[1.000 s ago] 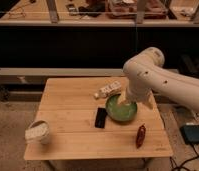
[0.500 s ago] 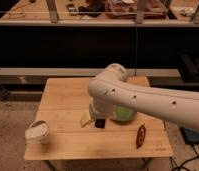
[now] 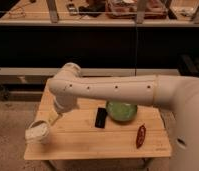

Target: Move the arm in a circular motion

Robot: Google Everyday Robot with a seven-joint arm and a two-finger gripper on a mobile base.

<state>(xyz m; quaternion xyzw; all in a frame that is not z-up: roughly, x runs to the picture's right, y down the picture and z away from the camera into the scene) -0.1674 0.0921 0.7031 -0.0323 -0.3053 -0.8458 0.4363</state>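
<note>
Arm [image 3: 113,90] stretches from right edge across mid-frame, elbow bent at left-centre above the wooden table [image 3: 83,142]. Gripper [image 3: 53,118] hangs lower left beside a crumpled white cup [image 3: 38,132]. Circular sweep looks underway; the next arc should clear cup, black phone [image 3: 100,118] and green bowl [image 3: 121,110].

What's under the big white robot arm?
Under the arm is the wooden table, with a black phone-like slab and a green bowl. The arm covers the table's back part. The gripper hangs near a white cup.
</note>
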